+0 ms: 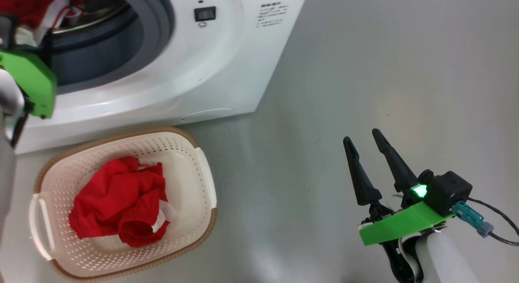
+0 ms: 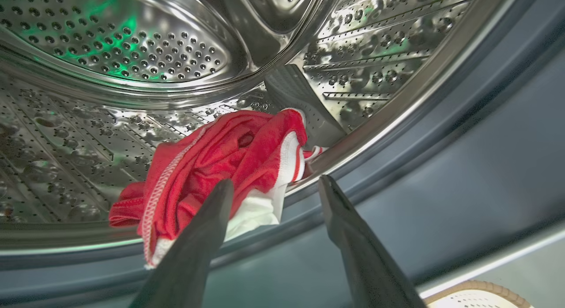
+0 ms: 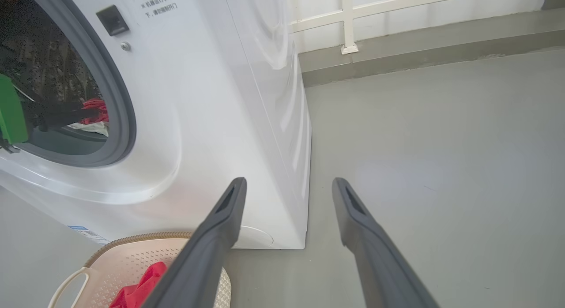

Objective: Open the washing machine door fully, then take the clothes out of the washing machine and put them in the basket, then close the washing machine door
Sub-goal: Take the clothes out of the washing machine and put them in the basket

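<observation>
jaws of the left gripper [image 2: 276,181] are standing spread wide at the perforated steel drum [image 2: 132,47], gripping nothing, close to crumpled red-and-white clothes [image 2: 229,158]; right gripper [image 1: 361,135] is hanging equally spread near the cream perforated basket [image 1: 202,169].

Chinese print [image 3: 156,2] on the washing machine [image 3: 212,100] front is too small to read.

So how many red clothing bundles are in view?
2. One red bundle lies in the basket; a second bundle sits at the drum's front lip, just ahead of the open left gripper. More may be hidden.
</observation>
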